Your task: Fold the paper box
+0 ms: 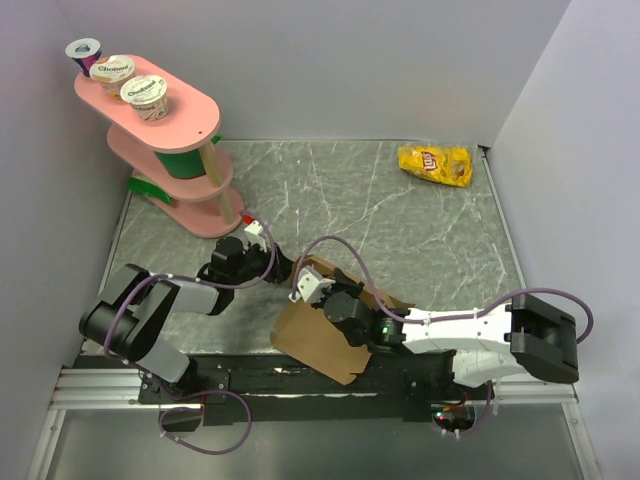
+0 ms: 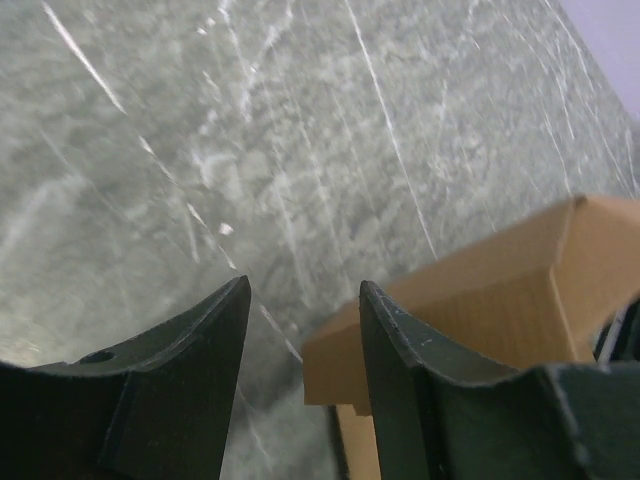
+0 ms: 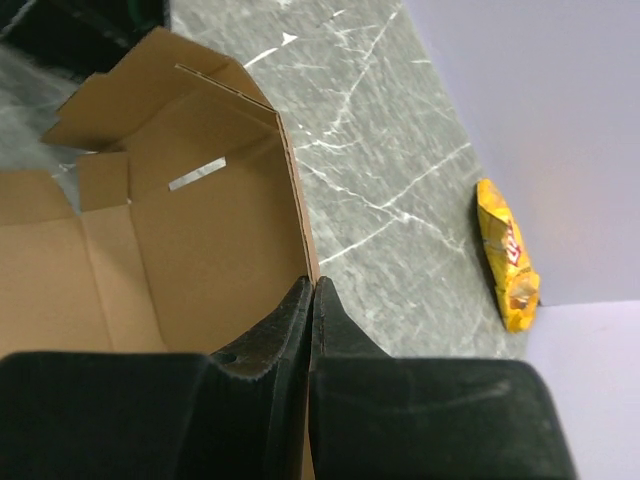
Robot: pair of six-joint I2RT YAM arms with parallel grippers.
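Note:
The paper box (image 1: 318, 345) is a brown cardboard sheet, partly raised, at the near edge of the table between the two arms. My right gripper (image 3: 312, 283) is shut on the top edge of one upright wall of the box (image 3: 200, 230), with the open inside to its left. My left gripper (image 2: 303, 285) hovers low over the table with its jaws apart. A corner of a box flap (image 2: 480, 290) pokes into the gap beside the right finger (image 2: 400, 340); the left finger is clear of it. From above, the left gripper (image 1: 283, 268) sits at the box's far left corner.
A yellow chip bag (image 1: 436, 164) lies at the far right corner of the grey marble table (image 1: 380, 210), also seen by the right wrist as the chip bag (image 3: 507, 258). A pink tiered stand (image 1: 165, 135) holding three yogurt cups stands at the far left. Walls close in on both sides.

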